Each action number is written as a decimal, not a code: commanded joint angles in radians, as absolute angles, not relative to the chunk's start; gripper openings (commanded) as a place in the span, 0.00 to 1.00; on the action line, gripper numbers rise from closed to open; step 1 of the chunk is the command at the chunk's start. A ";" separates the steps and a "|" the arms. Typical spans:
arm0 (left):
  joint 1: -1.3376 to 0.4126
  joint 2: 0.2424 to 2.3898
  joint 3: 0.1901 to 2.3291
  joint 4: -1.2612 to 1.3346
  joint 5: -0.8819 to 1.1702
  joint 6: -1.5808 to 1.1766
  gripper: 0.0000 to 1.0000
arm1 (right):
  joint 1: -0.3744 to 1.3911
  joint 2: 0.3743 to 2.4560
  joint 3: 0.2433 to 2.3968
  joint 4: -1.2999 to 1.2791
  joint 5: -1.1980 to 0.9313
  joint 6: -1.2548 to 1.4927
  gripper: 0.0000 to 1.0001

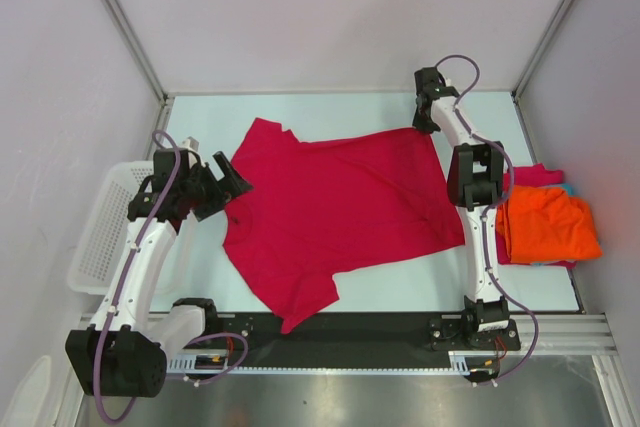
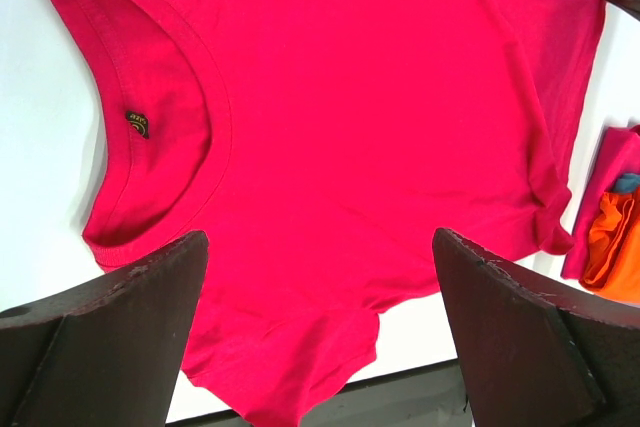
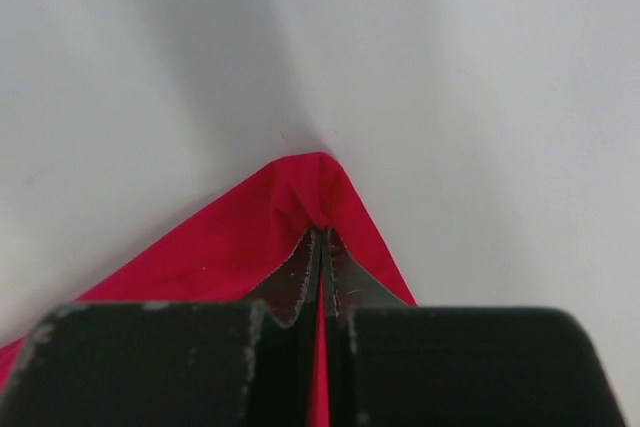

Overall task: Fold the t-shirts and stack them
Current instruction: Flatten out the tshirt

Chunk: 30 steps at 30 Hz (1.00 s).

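A crimson red t-shirt [image 1: 335, 202] lies spread flat across the middle of the table, collar toward the left. My right gripper [image 1: 424, 127] is at its far right corner and is shut on that corner of the red t-shirt [image 3: 290, 217], the cloth pinched between the fingertips. My left gripper [image 1: 238, 175] hovers at the collar side, wide open with nothing between its fingers [image 2: 150, 297]; the collar [image 2: 160, 137] with its label lies just ahead of it. At the right edge sits a stack of folded t-shirts [image 1: 548, 227], orange on top, with pink and teal showing beneath.
A white plastic lattice basket [image 1: 100, 232] stands on the table at its left edge beside my left arm. Pale enclosure walls [image 1: 330, 17] close in the back and sides. A black rail [image 1: 340, 327] runs along the near edge, and the shirt's lower sleeve reaches onto it.
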<state>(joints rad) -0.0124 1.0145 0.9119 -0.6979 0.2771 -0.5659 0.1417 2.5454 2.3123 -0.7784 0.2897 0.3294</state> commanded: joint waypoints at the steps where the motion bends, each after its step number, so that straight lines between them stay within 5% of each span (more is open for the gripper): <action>1: -0.003 1.011 0.927 -0.690 0.299 -0.538 1.00 | 0.147 2.528 2.391 -0.741 0.353 0.290 0.00; 29: 0.023 1.068 0.946 -0.700 0.282 -0.523 0.99 | 0.032 2.715 2.605 -0.756 0.468 0.250 0.00; 30: 0.025 1.080 0.940 -0.690 0.288 -0.531 1.00 | 0.037 2.712 2.599 -0.759 0.439 0.252 0.10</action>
<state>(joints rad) 0.0162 1.0538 0.9195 -0.7143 0.2836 -0.5468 0.0402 2.7083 2.5542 -0.7864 0.4820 0.2497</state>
